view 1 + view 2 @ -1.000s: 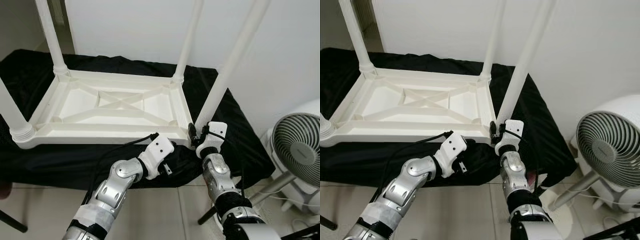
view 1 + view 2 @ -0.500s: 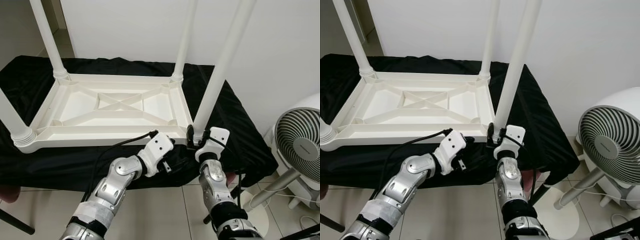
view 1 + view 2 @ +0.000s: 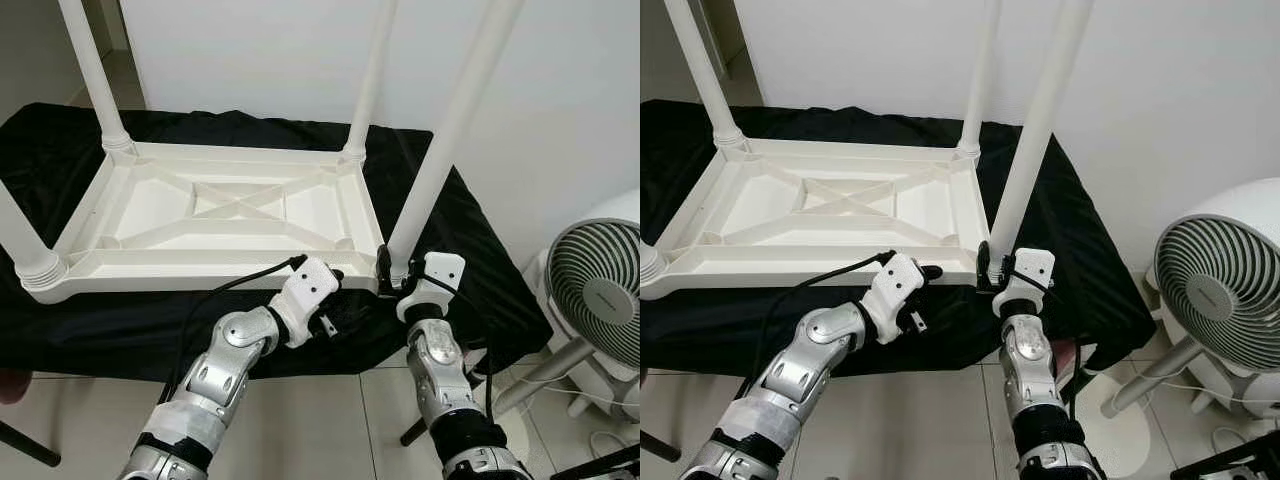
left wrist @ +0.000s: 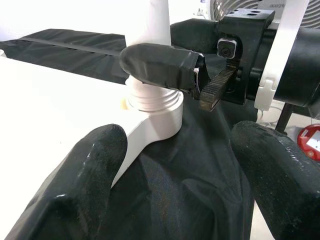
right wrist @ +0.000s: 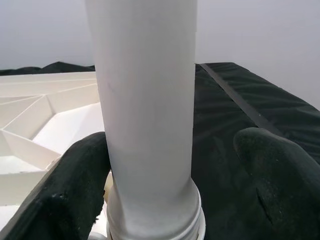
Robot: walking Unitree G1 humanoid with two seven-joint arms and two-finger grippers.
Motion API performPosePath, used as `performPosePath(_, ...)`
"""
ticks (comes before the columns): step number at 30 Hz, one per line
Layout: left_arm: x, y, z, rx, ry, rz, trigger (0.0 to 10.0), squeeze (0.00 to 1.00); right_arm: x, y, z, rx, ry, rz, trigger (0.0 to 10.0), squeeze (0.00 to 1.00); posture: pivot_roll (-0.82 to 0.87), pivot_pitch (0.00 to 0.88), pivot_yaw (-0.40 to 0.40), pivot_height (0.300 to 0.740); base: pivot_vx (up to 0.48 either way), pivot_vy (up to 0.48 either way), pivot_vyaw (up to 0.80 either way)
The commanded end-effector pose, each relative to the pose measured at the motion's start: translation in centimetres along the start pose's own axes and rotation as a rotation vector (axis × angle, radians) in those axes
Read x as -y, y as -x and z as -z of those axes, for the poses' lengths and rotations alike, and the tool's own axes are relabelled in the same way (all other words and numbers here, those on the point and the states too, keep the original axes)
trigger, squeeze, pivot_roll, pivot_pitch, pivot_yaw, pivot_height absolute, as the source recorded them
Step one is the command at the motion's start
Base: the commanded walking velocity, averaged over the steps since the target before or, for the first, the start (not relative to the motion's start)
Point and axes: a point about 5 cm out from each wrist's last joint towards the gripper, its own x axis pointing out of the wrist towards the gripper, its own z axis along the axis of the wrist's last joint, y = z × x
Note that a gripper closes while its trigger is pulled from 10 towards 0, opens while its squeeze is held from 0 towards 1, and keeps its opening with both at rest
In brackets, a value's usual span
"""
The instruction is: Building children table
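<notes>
At table corner | right gripper (image 3: 385, 272) straddles leg (image 3: 437, 170) | contact perhaps hidden

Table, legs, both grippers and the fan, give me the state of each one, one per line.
Table: upside down on the black cloth, four legs standing up.
Near right leg: upright in its corner socket.
Right gripper: open around that leg's base.
Left gripper: open, beside the same corner.
Fan: blades hidden behind grille, cannot tell.

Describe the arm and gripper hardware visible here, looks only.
Both arms are silver metal, jointed, with rounded segments. Left arm has pale wrap near its base and a black cable looping to the wrist. Left gripper and right gripper have white housings and black fingers, thick, rounded and matte. Right arm is braided black lower down.
</notes>
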Motion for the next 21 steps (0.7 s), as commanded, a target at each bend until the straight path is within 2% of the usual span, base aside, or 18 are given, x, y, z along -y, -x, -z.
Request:
performPosePath(1, -0.5, -0.2, -0.1, 0.011, 0.003, -0.094, 10.0, 0.00, 0.2, -0.2, 0.0, -0.012, 0.003, -0.001, 10.0, 0.00, 0.08, 0.000, -0.105, 0.740, 0.000, 0.000, 0.00)
performPosePath(21, -0.3, -1.2, -0.2, 0.026, 0.007, -0.064, 10.0, 0.00, -0.2, -0.6, -0.3, -0.015, 0.035, -0.043, 10.0, 0.00, 0.00, 0.000, -0.070, 0.740, 0.000, 0.000, 0.00)
